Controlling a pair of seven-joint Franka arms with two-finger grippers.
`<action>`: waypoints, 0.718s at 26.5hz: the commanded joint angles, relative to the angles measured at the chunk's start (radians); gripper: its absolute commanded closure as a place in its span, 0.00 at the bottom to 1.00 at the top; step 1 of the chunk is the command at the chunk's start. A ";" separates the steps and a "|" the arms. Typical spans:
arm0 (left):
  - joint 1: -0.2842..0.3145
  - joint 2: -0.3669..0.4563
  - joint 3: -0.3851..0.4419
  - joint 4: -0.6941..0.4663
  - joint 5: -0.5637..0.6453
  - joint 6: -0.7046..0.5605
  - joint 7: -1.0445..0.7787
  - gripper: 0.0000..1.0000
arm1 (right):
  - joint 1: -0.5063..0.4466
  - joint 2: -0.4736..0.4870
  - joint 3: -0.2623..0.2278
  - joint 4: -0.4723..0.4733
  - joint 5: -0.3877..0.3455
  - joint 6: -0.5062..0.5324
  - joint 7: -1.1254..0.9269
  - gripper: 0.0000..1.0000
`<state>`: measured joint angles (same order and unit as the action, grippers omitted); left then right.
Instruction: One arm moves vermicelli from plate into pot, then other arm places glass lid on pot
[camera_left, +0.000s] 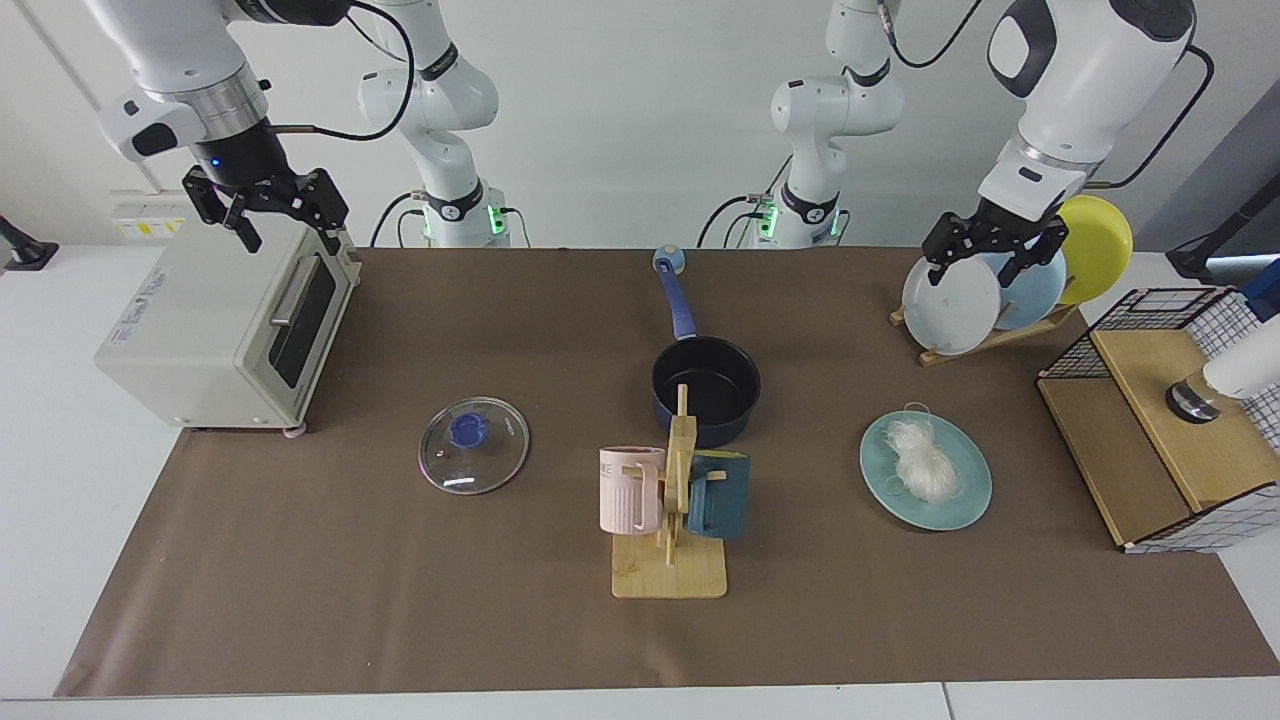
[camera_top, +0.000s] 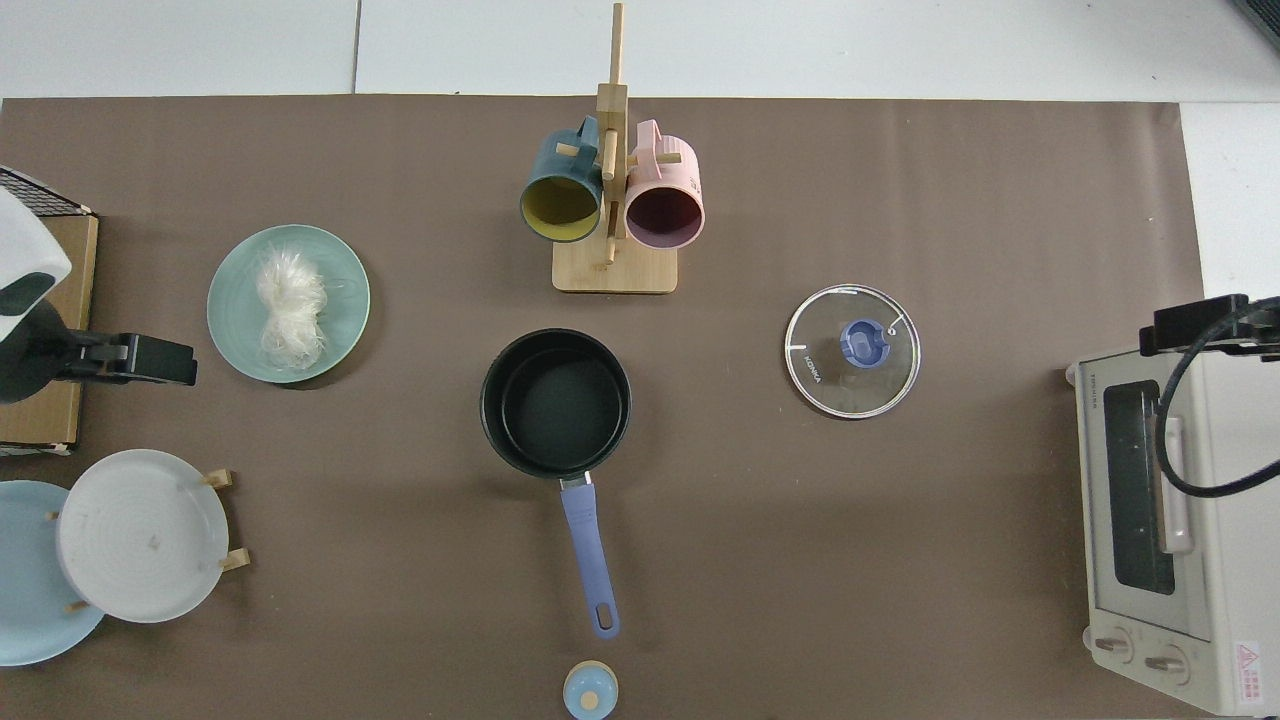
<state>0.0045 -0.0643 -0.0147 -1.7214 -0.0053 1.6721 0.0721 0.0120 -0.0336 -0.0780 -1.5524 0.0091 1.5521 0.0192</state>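
Looking across the table, you see the left gripper (camera_left: 994, 250) raised in front of the plate rack (camera_left: 985, 335), its fingers (camera_left: 1020, 268) spread apart and holding nothing. Well below and in front of those fingers sits the vermicelli (camera_left: 925, 467), a white bundle resting on the plate (camera_left: 965, 500). Your right gripper (camera_left: 270, 212) hangs above the toaster oven (camera_left: 225, 325), fingers likewise parted and empty. The glass lid (camera_left: 474, 445) lies flat on the brown mat (camera_left: 400, 600), well below and forward of those fingers. Between the two grippers, the pot (camera_left: 706, 385) stands empty with its handle pointing toward the arm bases, just behind the mug rack (camera_left: 672, 560).
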 joint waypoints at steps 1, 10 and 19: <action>-0.012 -0.008 0.009 0.005 0.002 -0.021 -0.012 0.00 | -0.001 -0.012 0.001 -0.011 0.025 0.011 0.014 0.00; -0.012 -0.008 0.007 0.005 0.002 -0.021 -0.012 0.00 | -0.003 -0.017 0.001 -0.017 0.025 0.003 0.019 0.00; -0.012 -0.008 0.007 0.005 0.002 -0.021 -0.012 0.00 | -0.001 -0.025 0.003 -0.032 0.022 0.005 0.013 0.00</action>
<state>0.0045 -0.0643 -0.0146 -1.7214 -0.0053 1.6719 0.0721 0.0121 -0.0336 -0.0781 -1.5536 0.0143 1.5516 0.0193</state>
